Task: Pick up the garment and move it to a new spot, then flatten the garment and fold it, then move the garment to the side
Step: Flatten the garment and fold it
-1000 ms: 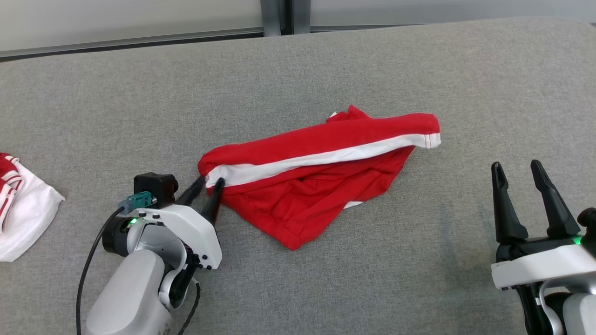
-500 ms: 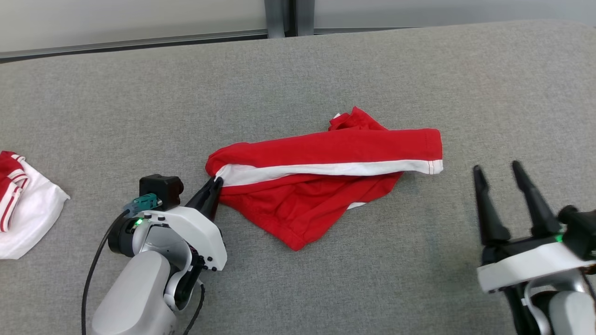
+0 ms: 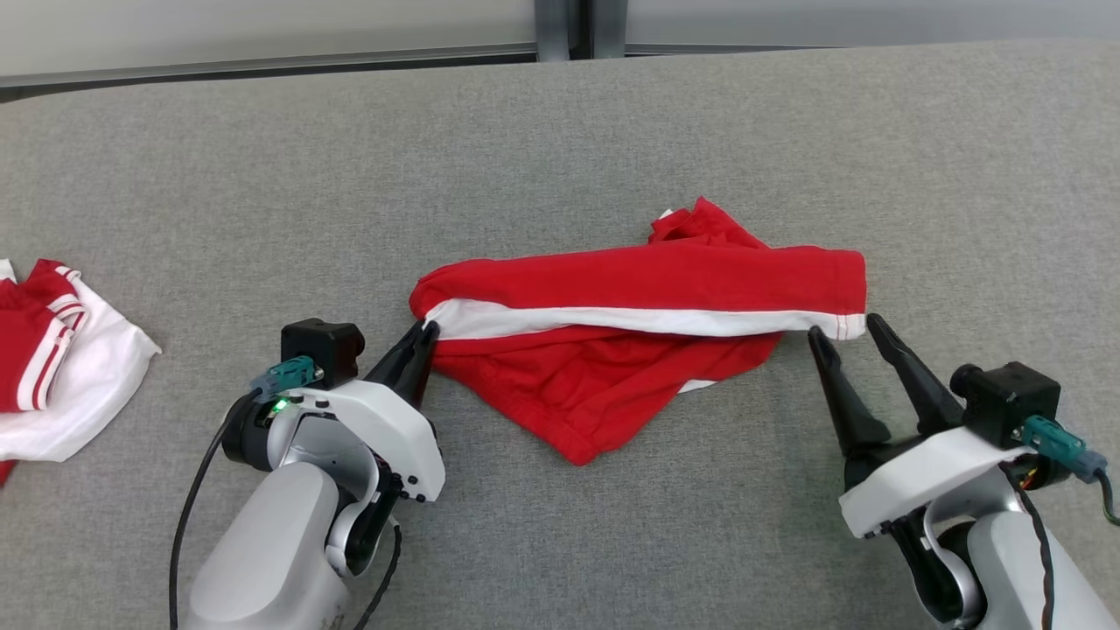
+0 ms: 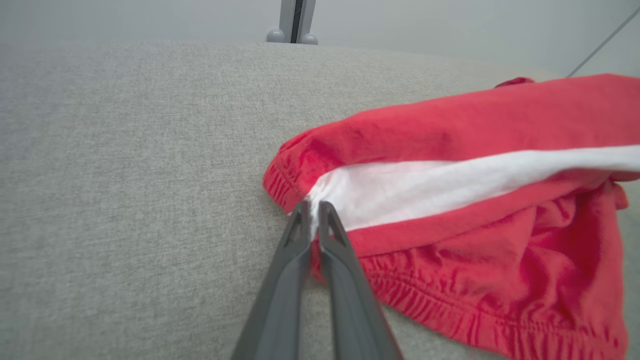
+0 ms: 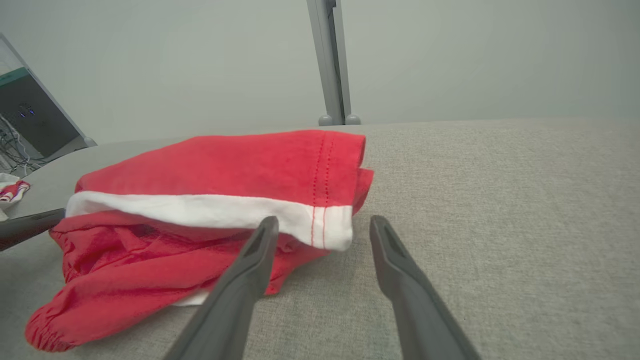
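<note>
The garment (image 3: 630,350) is a red pair of shorts with a white side stripe, lying crumpled in the middle of the grey surface. My left gripper (image 3: 422,337) is shut on the garment's left end, where the white stripe meets the elastic waistband (image 4: 312,212). My right gripper (image 3: 844,328) stands open just short of the garment's right hem (image 5: 330,225), with one finger on either side of the white corner and not touching it. In the right wrist view the left gripper's finger (image 5: 30,226) shows at the far left.
A second red-and-white garment (image 3: 61,367) lies at the left edge of the grey surface (image 3: 560,149). A grey post (image 3: 564,26) stands behind the surface's far edge. A dark monitor (image 5: 35,120) stands far off to the left in the right wrist view.
My left gripper has shut on the garment's left end. My right gripper has moved down and in toward the right hem. The head camera has shifted, so the whole picture has slid right.
</note>
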{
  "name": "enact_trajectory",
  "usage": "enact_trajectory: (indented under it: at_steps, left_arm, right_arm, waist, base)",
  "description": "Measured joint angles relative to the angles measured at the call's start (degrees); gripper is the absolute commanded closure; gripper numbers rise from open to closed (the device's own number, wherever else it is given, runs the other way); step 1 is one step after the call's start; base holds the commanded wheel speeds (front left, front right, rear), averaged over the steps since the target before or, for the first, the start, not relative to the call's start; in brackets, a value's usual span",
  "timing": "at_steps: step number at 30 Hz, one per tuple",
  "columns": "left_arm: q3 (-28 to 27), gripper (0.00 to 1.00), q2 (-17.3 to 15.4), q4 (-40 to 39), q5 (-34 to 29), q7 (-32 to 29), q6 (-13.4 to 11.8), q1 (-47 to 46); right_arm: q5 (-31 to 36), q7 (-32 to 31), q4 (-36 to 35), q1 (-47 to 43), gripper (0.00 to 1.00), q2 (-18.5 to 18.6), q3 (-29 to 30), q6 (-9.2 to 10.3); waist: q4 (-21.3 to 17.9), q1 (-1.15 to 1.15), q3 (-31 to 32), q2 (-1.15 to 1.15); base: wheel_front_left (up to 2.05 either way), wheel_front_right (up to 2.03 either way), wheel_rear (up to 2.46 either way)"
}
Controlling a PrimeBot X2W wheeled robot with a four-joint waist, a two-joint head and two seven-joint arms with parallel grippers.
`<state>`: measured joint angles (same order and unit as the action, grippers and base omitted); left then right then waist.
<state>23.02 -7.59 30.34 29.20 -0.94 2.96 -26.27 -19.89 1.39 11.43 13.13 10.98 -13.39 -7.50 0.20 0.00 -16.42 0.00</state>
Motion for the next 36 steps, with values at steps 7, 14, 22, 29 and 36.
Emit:
enact_trajectory:
  at_steps: [7,14,22,29,36]
  left_arm:
    - [0.1,1.00,0.1,-1.1,-0.4,2.7,-0.3,-0.1]
    - [0.0,1.00,-1.9,-7.9,-2.4,5.8,-1.5,-0.7]
    - [-0.1,1.00,-6.0,-22.4,-5.9,4.8,-3.2,-3.6]
    - [-1.4,1.00,-8.8,-35.9,-7.6,1.1,-5.1,-6.6]
    - [-1.8,1.00,-9.2,-39.9,-6.3,-1.8,-5.6,-6.9]
  right_arm:
    - [-2.1,1.4,0.9,2.1,1.00,1.9,-1.4,0.01]
    - [-1.5,3.2,-5.2,3.8,1.00,3.9,2.2,0.00]
    - [1.0,1.7,-16.6,7.7,1.00,5.6,6.6,0.00]
    - [2.7,-1.4,-25.5,10.5,1.00,6.1,12.2,-0.01]
    - [1.7,-3.7,-26.0,10.8,1.00,6.1,14.1,-0.01]
  waist:
    - [1.1,0.00,0.0,0.00]
    - [0.9,0.00,1.9,0.00]
    - [0.5,0.00,6.1,0.00]
    - [0.2,0.00,9.4,0.00]
    - [-0.2,0.00,9.6,0.00]
  base:
    - [0.00,0.00,0.00]
    - [0.00,0.00,0.00]
    - [0.00,0.00,0.00]
    - [0.00,0.00,0.00]
    - [0.00,0.00,0.00]
